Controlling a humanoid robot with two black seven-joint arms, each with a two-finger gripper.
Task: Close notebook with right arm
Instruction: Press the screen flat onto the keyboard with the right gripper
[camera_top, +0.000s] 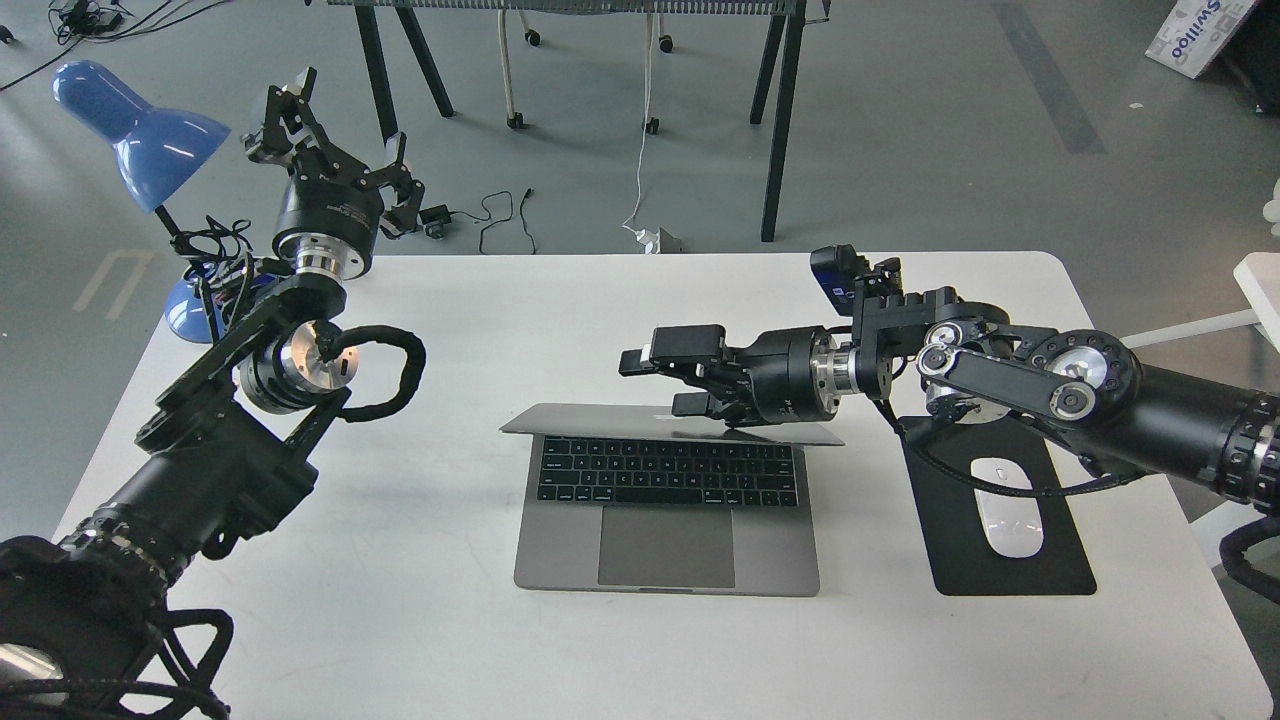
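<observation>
The notebook (666, 545), a space-grey laptop with a black keyboard, lies in the middle of the white table (430, 620). Its lid (590, 422) is tipped far forward over the keyboard, and only its thin grey back shows. My right gripper (662, 383) reaches in from the right, open and holding nothing. Its lower finger (700, 404) rests on the back of the lid near the top edge. My left gripper (340, 135) is raised at the far left, open and empty, away from the notebook.
A black mouse pad (1030, 575) with a white mouse (1008, 522) lies right of the notebook, partly under my right arm. A blue desk lamp (140, 130) stands at the table's back left corner. Table legs and cables stand on the floor beyond.
</observation>
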